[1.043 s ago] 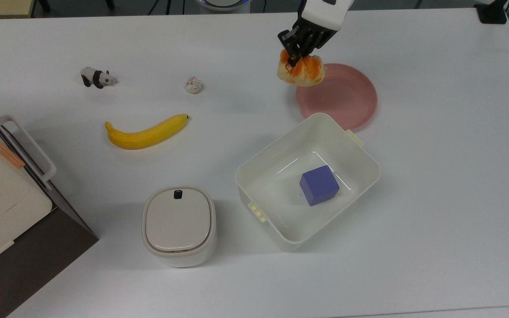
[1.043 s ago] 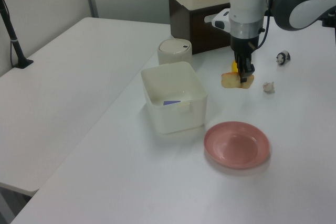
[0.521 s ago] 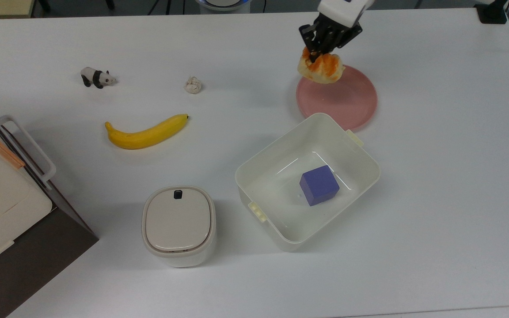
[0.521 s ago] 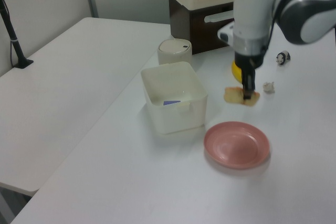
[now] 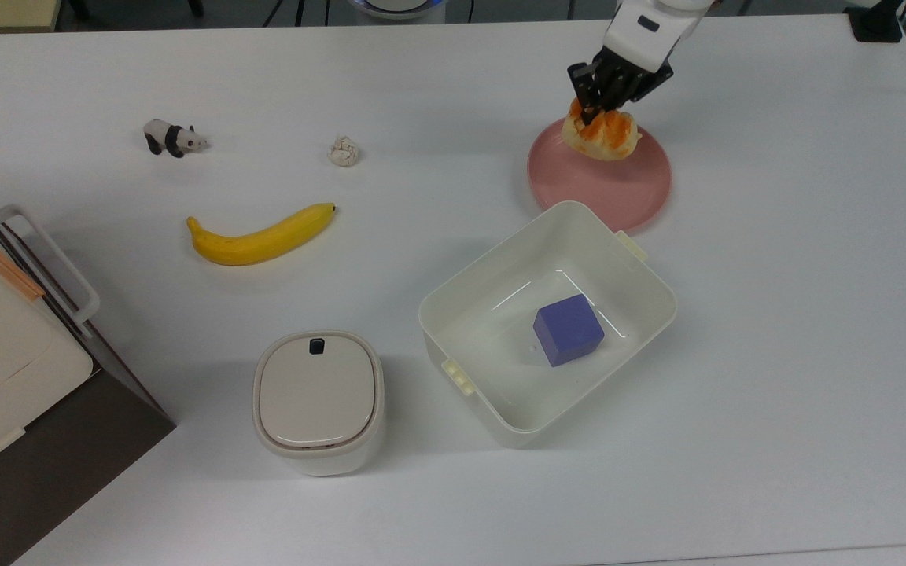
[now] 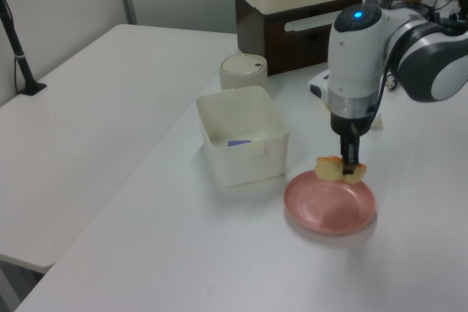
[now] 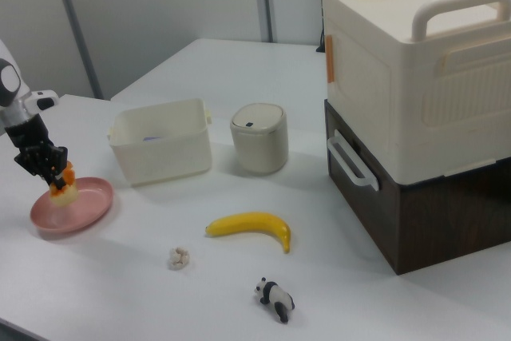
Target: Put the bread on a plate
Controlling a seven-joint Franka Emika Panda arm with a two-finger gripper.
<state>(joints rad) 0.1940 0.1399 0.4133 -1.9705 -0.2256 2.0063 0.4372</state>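
**Loaf held over pink plate**

The robot's gripper [image 5: 596,112] is starting to open its fingers on the bread [image 5: 604,135], a glossy orange-brown loaf that hangs over the far rim of the pink plate [image 5: 618,192] in the top view. In the left view the bread [image 6: 338,170] sits just above the plate [image 6: 322,213], though contact cannot be judged. Beside the plate stands a white tub [image 5: 642,314] holding a purple cube [image 5: 568,329]. A banana [image 5: 260,237] lies well apart.
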